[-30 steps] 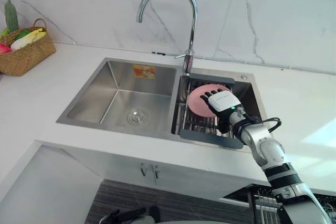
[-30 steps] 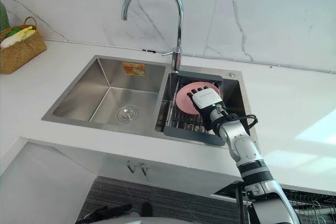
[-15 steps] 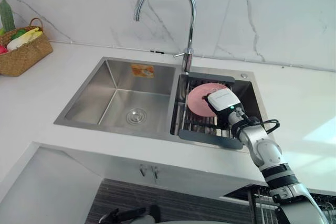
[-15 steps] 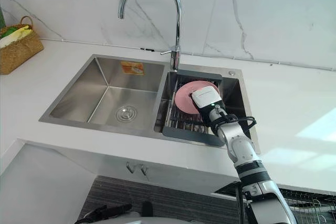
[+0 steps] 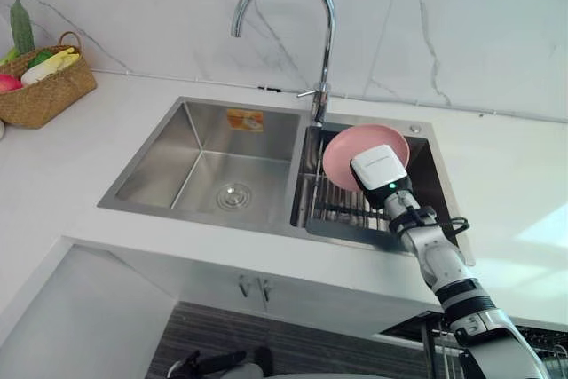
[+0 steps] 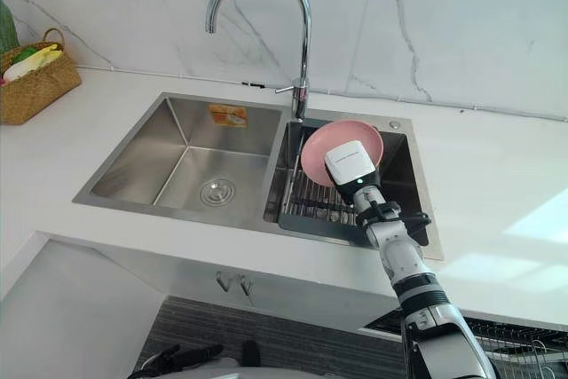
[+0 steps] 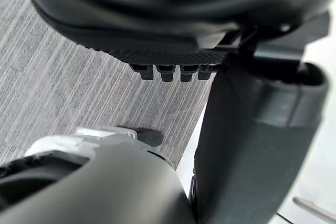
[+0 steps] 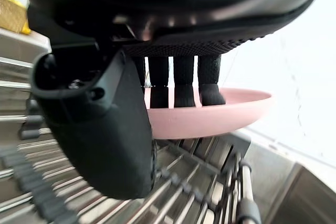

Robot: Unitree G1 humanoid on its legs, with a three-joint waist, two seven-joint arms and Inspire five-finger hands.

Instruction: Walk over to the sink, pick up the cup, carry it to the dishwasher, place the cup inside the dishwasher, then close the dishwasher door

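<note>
Since earlier frame, pink dish [image 5: 348,150] rose from lean in rack [image 5: 342,212] to position above it, carried by right hand [image 5: 380,169]; hand closed on dish rim, fingers [image 8: 184,85] inside, thumb beneath; no cup seen, dish handled instead. Progress judged: walk and pick-up done; carry, loading, door closing outstanding. Dish shallow, round, smooth pink, thin-rimmed; rack below hand, metal bars in dark frame; sink [image 5: 160,155] brushed steel, basin to hand's left. Left hand [image 7: 173,19] idle over grey floor; it is open.
</note>
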